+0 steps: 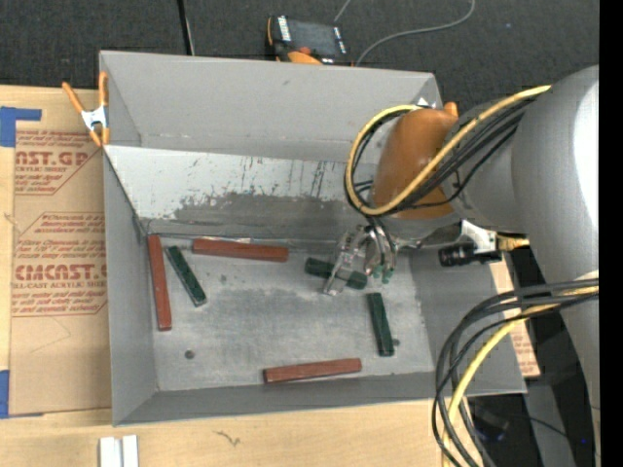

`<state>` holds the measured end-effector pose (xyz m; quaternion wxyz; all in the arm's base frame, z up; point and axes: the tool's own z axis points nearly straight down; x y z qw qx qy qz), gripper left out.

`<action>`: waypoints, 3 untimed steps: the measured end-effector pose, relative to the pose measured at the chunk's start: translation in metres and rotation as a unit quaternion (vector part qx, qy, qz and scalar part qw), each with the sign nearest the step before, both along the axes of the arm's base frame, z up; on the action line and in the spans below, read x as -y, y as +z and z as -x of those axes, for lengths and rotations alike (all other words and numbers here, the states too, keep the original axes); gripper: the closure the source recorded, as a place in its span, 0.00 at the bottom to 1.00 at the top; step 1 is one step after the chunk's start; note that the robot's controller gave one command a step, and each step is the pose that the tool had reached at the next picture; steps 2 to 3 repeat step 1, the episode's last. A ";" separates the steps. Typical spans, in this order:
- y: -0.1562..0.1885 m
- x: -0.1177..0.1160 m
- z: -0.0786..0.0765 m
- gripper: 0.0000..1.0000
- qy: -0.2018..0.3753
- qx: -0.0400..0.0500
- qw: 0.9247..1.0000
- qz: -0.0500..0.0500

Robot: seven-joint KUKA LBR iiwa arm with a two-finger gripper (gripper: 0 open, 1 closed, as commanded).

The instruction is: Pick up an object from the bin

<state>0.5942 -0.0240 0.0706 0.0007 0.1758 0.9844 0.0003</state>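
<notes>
Gripper (pixel 348 269) sits low on a short dark green bar (pixel 319 268); grasp cannot be told. A second green bar (pixel 380 323) lies just below it.

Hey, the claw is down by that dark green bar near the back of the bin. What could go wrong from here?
1. The claw is near the middle of the short dark green bar, but the bar might still tilt or slip if lifted.
2. The sloped back wall is close by, so the claw could scrape it.
3. A longer green bar lies just beside the claw and may get knocked.
</notes>
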 end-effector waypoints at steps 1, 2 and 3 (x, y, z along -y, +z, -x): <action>0.146 0.041 0.039 1.00 0.060 0.004 0.998 0.002; 0.146 0.041 0.039 1.00 0.060 0.004 0.998 0.002; 0.146 0.041 0.039 1.00 0.060 0.004 0.998 0.002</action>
